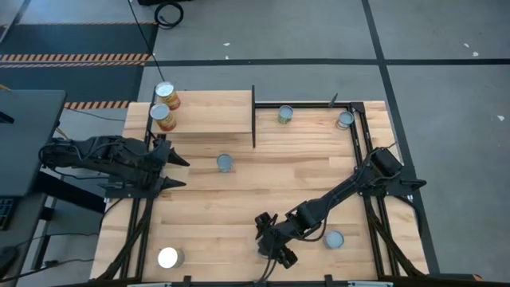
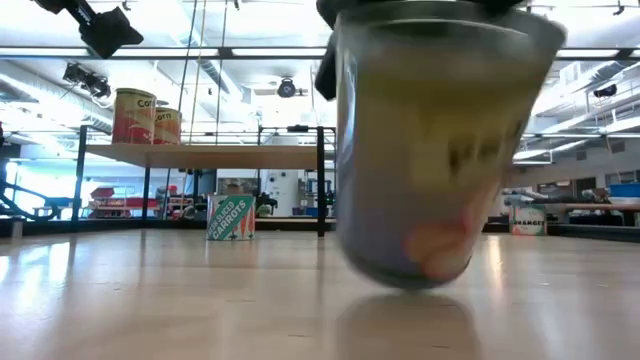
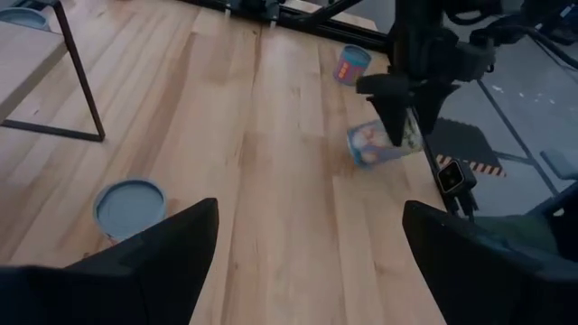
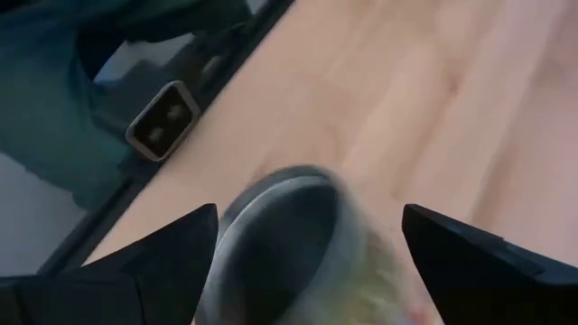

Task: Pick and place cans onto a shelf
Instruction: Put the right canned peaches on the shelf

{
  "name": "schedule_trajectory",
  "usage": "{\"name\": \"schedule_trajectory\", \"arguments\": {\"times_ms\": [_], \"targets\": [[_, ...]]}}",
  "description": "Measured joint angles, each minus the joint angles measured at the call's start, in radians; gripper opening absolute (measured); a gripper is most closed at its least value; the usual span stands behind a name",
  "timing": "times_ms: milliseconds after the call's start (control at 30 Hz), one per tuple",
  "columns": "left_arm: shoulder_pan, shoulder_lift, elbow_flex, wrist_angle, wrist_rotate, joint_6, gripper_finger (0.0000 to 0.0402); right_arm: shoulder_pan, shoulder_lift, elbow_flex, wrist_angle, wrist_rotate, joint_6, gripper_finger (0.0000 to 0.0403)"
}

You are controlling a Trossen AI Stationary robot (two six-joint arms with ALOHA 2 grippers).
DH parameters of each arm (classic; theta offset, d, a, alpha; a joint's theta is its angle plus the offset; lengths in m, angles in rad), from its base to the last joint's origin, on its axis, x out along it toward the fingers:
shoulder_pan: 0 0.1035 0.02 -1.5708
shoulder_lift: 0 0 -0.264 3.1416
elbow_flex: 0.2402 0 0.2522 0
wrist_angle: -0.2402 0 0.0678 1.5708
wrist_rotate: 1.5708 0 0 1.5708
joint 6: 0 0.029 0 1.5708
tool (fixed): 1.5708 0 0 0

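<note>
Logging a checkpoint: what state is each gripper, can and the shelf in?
right gripper, shut on held can
held can, lifted clear, tilted
left gripper, open, empty
shelf, partly loaded
shelf cans, two, upright
table cans, five, upright

Two orange-red cans (image 1: 165, 106) with shiny silver tops stand on the light-wood shelf (image 1: 211, 113), whose frame and upright edge are black. On the pale, striped-plank tabletop (image 1: 239, 199), a can with a blue-grey lid (image 1: 225, 163) sits mid-table; in the low view its label (image 2: 230, 217) reads white and teal with orange carrots. A green-tinted can (image 1: 285, 115) and a silver-topped one (image 1: 344, 119) stand at the far edge. A bright white-topped can (image 1: 168, 257) and a blue-topped can (image 1: 334, 239) mark the near side. The right gripper (image 3: 404, 113) (black, like both arms) frames a pale can (image 2: 435, 150) with yellowish and pink label patches.
</note>
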Motion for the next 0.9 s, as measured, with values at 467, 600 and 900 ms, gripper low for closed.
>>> {"name": "schedule_trajectory", "arguments": {"times_ms": [467,600,900], "targets": [[0.000,0.000,0.000,0.000,0.001,-0.001,0.0357,0.009,-0.031,0.001,-0.135,0.027,-0.160,0.0359],[0.000,0.000,0.000,0.002,-0.009,-0.027,0.0357,-0.010,-0.031,0.002,-0.180,0.032,-0.294,0.0359],[0.000,0.000,0.000,0.009,-0.027,-0.028,0.0357,-0.044,0.052,-0.005,-0.141,-0.065,-0.499,0.0359]]}}
